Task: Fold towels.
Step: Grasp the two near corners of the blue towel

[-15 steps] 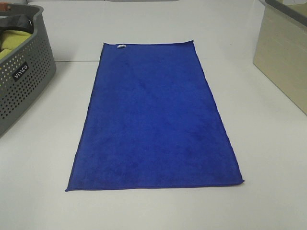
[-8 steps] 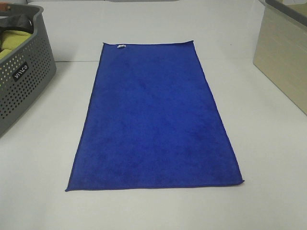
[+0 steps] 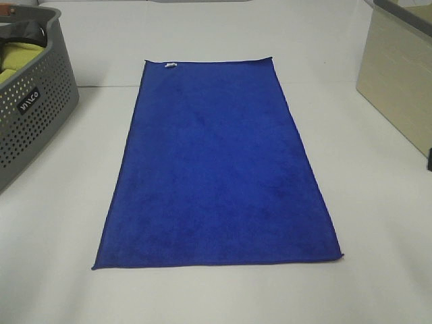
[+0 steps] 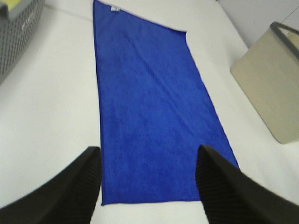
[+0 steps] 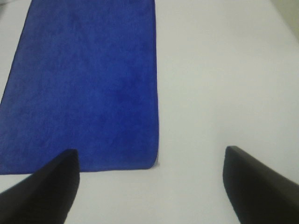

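A royal-blue towel (image 3: 216, 169) lies flat and fully spread on the white table, long side running away from me, with a small white tag (image 3: 170, 65) at its far short edge. It also shows in the left wrist view (image 4: 149, 107) and the right wrist view (image 5: 88, 79). My left gripper (image 4: 147, 186) is part open and empty, short of the towel's near edge. My right gripper (image 5: 149, 186) is open and empty, off to the near right of the towel. Neither gripper shows in the high view, apart from a dark sliver at the right edge (image 3: 429, 158).
A grey perforated basket (image 3: 34, 115) holding yellow-green cloth (image 3: 17, 57) stands at the left. A beige box (image 3: 398, 81) stands at the right, also in the left wrist view (image 4: 271, 88). The white table (image 3: 378, 223) surrounds the towel.
A small dark sliver has appeared at the right edge of the high view. The towel has not moved.
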Available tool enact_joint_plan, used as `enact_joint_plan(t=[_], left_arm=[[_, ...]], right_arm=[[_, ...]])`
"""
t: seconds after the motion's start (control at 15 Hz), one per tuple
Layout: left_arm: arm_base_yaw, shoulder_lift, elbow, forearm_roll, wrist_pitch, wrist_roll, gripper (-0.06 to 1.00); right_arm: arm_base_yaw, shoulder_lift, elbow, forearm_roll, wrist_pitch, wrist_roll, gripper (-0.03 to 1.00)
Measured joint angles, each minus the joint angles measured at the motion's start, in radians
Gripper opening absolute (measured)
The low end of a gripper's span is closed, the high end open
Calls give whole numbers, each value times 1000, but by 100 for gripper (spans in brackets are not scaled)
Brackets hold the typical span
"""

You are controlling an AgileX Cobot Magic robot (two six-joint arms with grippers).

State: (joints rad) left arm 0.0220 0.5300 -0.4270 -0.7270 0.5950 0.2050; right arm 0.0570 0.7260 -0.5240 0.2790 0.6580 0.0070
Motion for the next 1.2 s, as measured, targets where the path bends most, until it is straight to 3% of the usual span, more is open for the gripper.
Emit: enact_joint_plan(t=[0.27,0.67,0.93,1.07,1.2], left_arm=[[0,341,0,-100,-8,128,57],[0,952,-2,-570,-24,714,61],[-64,1186,-5,-936,-25,1102,63],[-113,1260,-8,-993,-22,1222,63],[-148,1315,-42,-1009,1,1258,63]], right_arm=[[-1,284,-7,71,-22,-78,78],[-1,690,-118,134,-43,-261,78],[-1,846,-123,286,-94,-452,78],[-1,924,-138,397,-97,-561,77],[-1,993,-151,507,-100,-667,75]])
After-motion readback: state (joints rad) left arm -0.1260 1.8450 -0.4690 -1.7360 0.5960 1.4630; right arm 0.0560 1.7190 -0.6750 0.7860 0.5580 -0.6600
